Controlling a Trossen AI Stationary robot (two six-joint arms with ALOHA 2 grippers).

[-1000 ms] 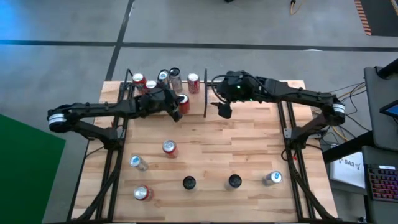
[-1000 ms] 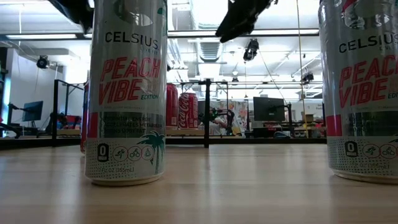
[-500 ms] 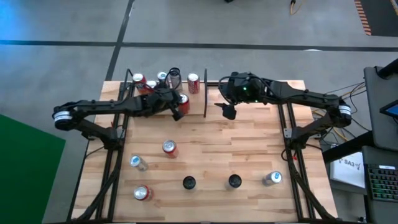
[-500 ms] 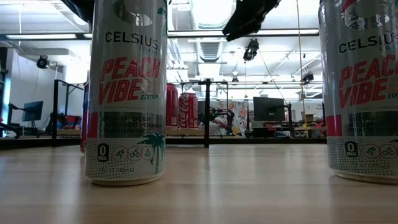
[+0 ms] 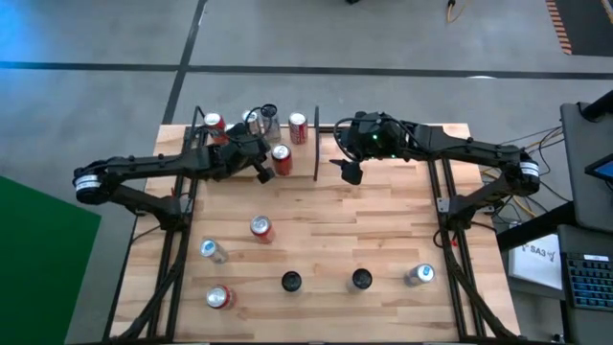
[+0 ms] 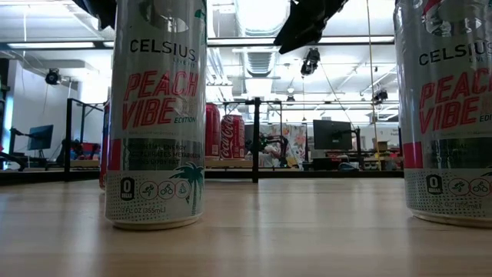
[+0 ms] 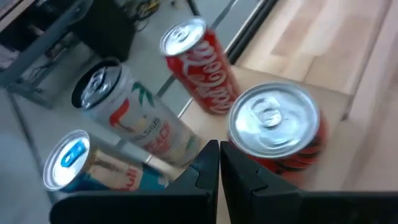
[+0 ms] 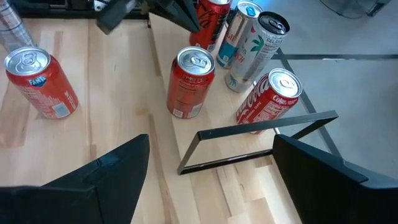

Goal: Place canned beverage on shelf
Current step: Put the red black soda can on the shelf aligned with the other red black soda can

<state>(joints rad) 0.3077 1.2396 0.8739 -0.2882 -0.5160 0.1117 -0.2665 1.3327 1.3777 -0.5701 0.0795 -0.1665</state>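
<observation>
Celsius can (image 6: 156, 115) — "Peach Vibe", Coca-Cola can (image 7: 200, 63)

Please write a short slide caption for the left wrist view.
Shut left end effector above a red can on the shelf, beside three more cans.

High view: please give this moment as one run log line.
left tool: shut, empty, beside red can on shelf | right tool: open, empty, above table

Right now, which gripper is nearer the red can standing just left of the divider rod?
Left. The left gripper sits shut right beside the red can. The right gripper hangs open beyond the divider rod.
</observation>
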